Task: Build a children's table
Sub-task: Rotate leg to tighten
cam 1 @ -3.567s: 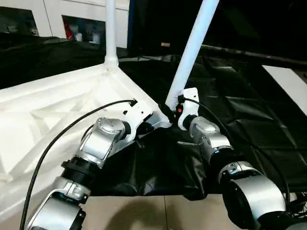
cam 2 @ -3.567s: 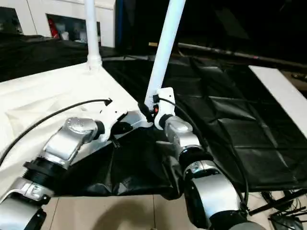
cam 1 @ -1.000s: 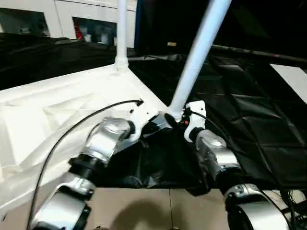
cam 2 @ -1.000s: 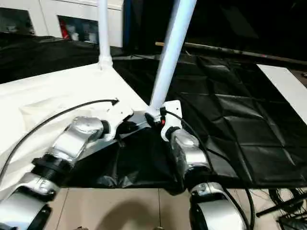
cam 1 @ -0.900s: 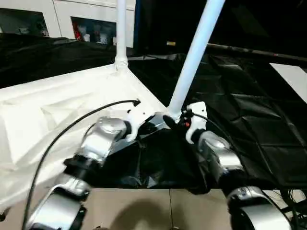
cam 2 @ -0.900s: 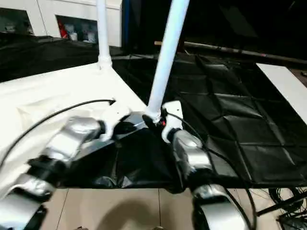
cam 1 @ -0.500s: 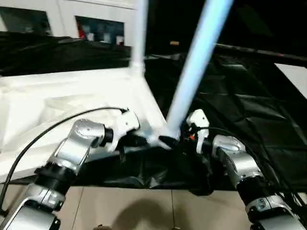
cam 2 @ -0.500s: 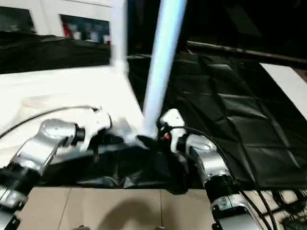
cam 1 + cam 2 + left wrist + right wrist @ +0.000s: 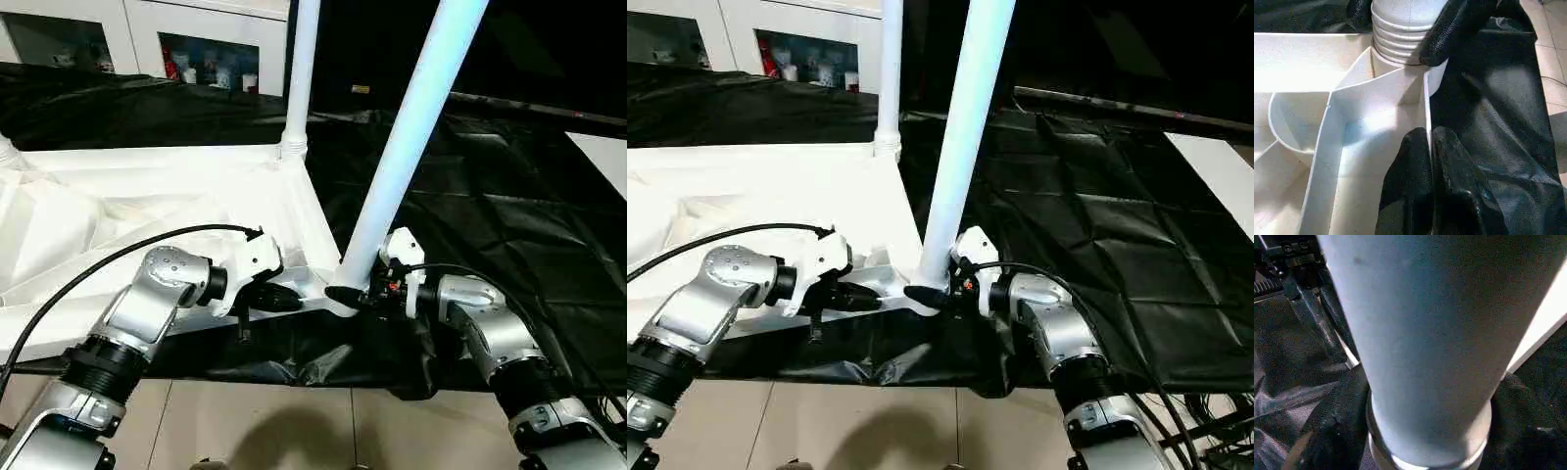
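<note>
Black cloth (image 9: 509, 225) covers the work table, w/ white cabinets (image 9: 147, 39) behind. On it lies the tabletop (image 9: 147, 206), ribbed underside up. One leg (image 9: 299, 73) stands upright in the far corner socket; a second leg (image 9: 407, 157) rises tilted from the near corner, just off the cloth's front edge.

Head views show both silver forearms meeting at that near corner but hide the finger detail. Left wrist view fills that in: left gripper (image 9: 1430, 147) pinches the tabletop's thin side wall, one black finger (image 9: 1410, 166) inside, the other outside, closed tight on the plastic. It also shows the ribbed base of the leg sitting in the round socket (image 9: 1400, 39), w/ a finger of the other gripper against it.

Right wrist view is nearly all leg (image 9: 1420, 342), black fingers (image 9: 1337, 416) wrapping both sides at the base, so right gripper (image 9: 345, 294) clamps the leg low down.

Left arm reaches in from the left, wrist level; right forearm bends inward, gripper pointing left.
</note>
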